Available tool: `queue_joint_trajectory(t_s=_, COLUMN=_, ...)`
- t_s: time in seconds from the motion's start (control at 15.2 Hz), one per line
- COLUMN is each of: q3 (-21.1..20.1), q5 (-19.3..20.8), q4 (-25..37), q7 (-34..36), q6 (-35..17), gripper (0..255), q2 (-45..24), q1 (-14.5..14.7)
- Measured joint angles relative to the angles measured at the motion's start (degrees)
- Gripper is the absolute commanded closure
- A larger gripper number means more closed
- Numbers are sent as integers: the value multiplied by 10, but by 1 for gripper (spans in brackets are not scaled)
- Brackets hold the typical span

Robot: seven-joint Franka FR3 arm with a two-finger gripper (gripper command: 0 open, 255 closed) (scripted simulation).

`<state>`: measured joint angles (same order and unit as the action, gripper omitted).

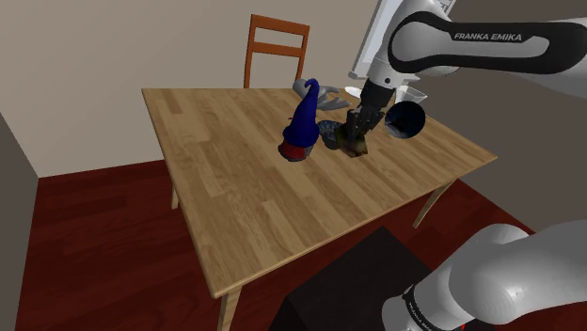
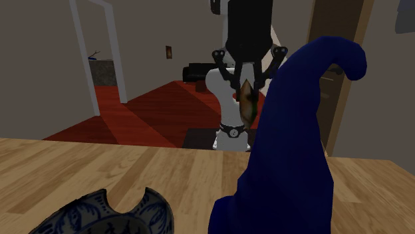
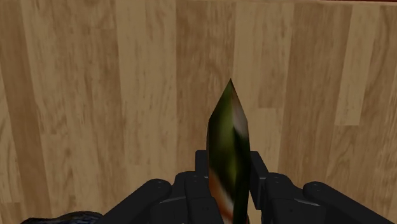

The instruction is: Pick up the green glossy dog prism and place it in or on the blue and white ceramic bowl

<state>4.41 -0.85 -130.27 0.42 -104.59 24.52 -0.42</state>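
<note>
The black two-finger gripper, clamped on the glossy green pointed prism, should centre over the blue-and-white patterned bowl before lowering.

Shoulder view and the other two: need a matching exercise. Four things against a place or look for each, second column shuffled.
Things:
1. dog prism
2. bowl
3. cone figure
4. chair

Place or look:
A. behind the far edge of the table
B. green, clasped between the jaws
C. blue and white pattern, on the table
D. dark blue, curled tip

Pairs: 1-B, 2-C, 3-D, 4-A
</note>
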Motion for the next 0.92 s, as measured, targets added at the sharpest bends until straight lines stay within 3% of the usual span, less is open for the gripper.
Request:
queue_joint_trajectory(t_s=0.46, q3=50, q5=4, q4=122, q7=-71, q6=5, gripper=255, q2=-119, q1=-21)
queue_joint_trajectory(t_s=0.92, q3=89, q5=-19, q4=297, q7=-142, q6=42, gripper=255, q2=-263, q1=-46)
